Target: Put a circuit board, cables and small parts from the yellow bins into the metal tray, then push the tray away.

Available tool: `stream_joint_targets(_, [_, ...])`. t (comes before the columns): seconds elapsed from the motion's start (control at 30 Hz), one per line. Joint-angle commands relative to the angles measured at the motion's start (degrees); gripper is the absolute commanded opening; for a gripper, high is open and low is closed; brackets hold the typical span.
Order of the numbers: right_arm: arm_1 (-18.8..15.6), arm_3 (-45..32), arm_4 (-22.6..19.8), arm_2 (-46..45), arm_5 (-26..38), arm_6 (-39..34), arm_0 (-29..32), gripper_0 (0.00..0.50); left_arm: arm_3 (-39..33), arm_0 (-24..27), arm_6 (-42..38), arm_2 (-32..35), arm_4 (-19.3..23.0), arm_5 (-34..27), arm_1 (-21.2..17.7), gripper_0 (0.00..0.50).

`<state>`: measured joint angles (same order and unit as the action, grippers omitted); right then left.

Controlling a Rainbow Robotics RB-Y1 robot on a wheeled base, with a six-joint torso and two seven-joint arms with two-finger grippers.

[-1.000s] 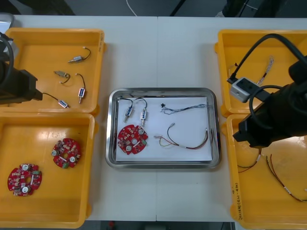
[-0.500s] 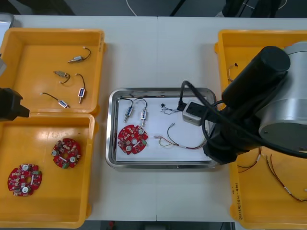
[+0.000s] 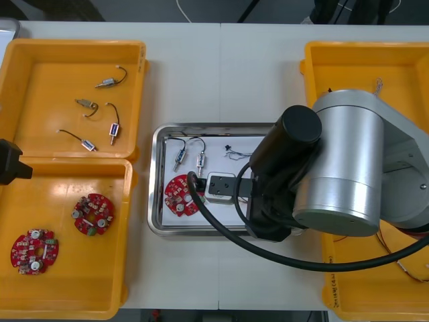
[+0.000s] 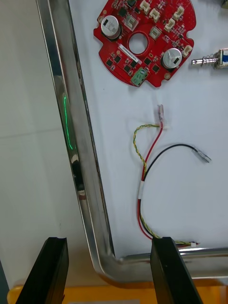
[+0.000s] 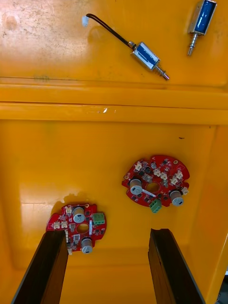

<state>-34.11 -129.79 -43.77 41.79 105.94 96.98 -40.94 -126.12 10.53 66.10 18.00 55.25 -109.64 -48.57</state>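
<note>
Light table (image 3: 221, 74): yellow bins (image 3: 40, 80) at both sides, metal tray (image 3: 155, 201) mid-table between them.
Right arm (image 3: 348, 168): low over the tray's right half.
Right gripper (image 4: 108, 243): fingers (image 4: 167, 270) apart, gripping nothing. Astride the tray's near rim, close to the corner by the right-hand bins; one finger outside, the other over the white liner.
Left gripper (image 5: 105, 237): fingers apart, idle above spare boards (image 5: 154, 183) in the near left bin.
In the tray: circuit board (image 4: 145, 40), red and yellow cable (image 4: 141, 190), black cable (image 4: 175, 148), small metal parts (image 3: 200, 162).
Judge loading done, push not yet made.
Expect a stiff, smooth tray that slides easily, with light, loose contents liable to shift.
Push on the near wall, closer to its middle; from the corner, expect the tray to swing.
</note>
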Motion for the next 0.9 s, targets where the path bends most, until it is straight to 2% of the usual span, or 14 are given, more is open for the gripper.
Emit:
stream_joint_targets(0.03, [3.5, 1.8, 2.6, 3.7, -2.3, 4.3, -2.1, 0.500, -1.6, -0.8, 5.7, 2.3, -0.2, -0.4, -2.8, 0.500])
stream_joint_targets(0.2, [5.0, 3.8, 5.4, 7.0, -3.3, 4.7, -2.2, 0.500, -1.7, -0.8, 5.7, 2.3, -0.6, -0.4, -2.7, 0.500])
stream_joint_targets(0.57, [7.3, 8.2, 6.4, 10.8, -3.9, 5.0, -2.1, 0.500, -1.7, -0.8, 5.7, 2.3, -0.6, -0.4, -2.7, 0.500])
stream_joint_targets(0.73, [9.5, 10.4, 9.5, 13.2, -3.9, 4.8, -2.1, 0.500, -1.7, -0.8, 5.7, 2.3, -0.6, -0.4, -2.7, 0.500])
stream_joint_targets(0.9, [10.1, 11.6, 11.3, 14.3, -4.5, 5.0, -1.7, 0.500, -1.7, -0.8, 5.7, 2.3, -0.6, -0.4, -2.7, 0.500])
